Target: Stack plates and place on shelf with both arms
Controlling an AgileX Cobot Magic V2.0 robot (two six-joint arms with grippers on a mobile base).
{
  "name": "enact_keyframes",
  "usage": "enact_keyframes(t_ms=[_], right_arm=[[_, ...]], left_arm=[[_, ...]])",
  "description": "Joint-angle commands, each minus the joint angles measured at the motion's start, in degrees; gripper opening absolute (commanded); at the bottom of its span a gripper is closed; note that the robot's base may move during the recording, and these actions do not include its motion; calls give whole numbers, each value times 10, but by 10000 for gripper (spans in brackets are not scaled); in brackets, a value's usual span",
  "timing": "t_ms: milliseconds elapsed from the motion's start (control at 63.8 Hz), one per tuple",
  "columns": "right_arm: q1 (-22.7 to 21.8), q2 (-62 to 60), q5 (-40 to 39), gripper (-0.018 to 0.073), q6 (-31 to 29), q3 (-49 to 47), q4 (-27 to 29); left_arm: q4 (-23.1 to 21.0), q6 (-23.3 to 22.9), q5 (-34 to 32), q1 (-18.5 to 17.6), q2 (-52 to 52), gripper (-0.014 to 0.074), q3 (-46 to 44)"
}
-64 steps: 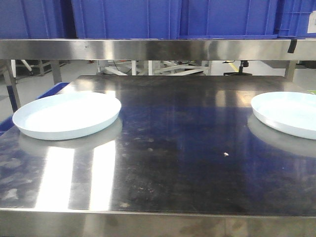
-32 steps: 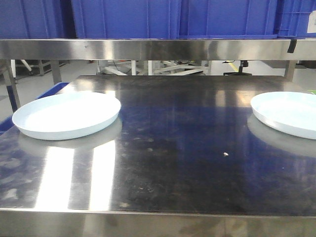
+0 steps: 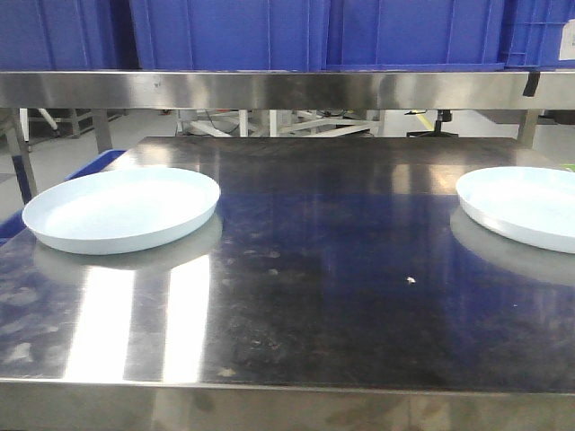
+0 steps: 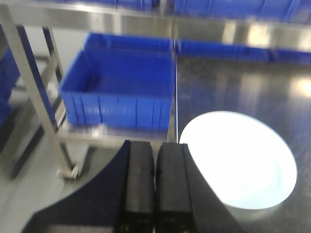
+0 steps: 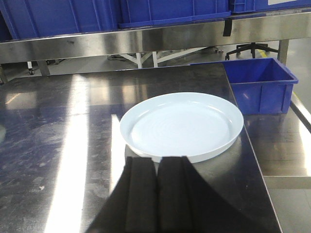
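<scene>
- Low in its view, the left gripper is pinched closed — empty — beside the left plate.
- The right gripper, pinched closed too, points at the right plate.

Matte black left claw and right claw, each with two blocky rectangular fingers on a flared base.

Left plate: pale blue-white, round, upright, flat on counter; right plate: identical, well apart, unstacked
</scene>
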Motion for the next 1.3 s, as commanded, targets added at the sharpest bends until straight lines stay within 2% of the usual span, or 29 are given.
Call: enact_keyframes(t_ms=[0,94,188,486,579,689,1284], right_arm=[[-3,-11,-50,20,-2,0,-2],[-3,-11,-50,20,-2,0,-2],[-3,-11,-50,20,-2,0,-2],[-3,-11,-50,20,-2,0,-2],[-3,-11,-50,20,-2,0,-2],[-3,-11,-50,20,-2,0,-2],[-3,-11,-50,20,-2,0,-2]], left_arm=[[0,20,35,-7,69,87,-87],[0,29,89,-7,127,87,-137],[0,29,112,-7,149,87,-153],[-6,29,73,-7,151,87,-155],[-6,29,82,-7,151,87,-155],[-26,29,73,-7,151,87,-155],[-30,29,70,-7,151,87,-155]])
